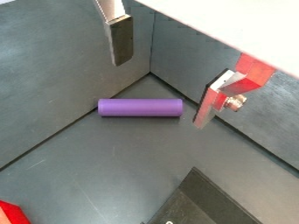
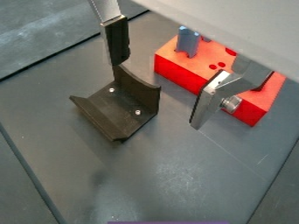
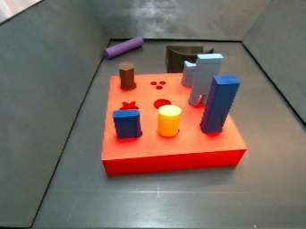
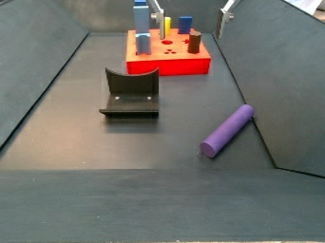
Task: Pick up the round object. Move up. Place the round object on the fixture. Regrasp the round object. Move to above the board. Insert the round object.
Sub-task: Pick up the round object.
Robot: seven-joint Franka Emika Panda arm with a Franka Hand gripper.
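Gripper [image 1: 163, 79]: jaws spread wide, holding nothing, poised above the floor. Round object [image 4: 227, 130]: purple peg lying flat on the floor by the wall, off to one side of the jaws. Fixture [image 4: 131, 92]: mid-floor, apart. Board [image 4: 178, 65]: farthest, carrying blocks.

So in a side view the round object [image 4: 227, 130] is lying flat on the floor near the right wall, with the fixture [image 4: 129, 92] off to its left and well apart from it. The board [image 4: 166, 55] sits farther back behind the fixture, with several blocks standing in it. The tool [image 1: 166, 66] hangs open above and off to one side of the round object, not touching it.
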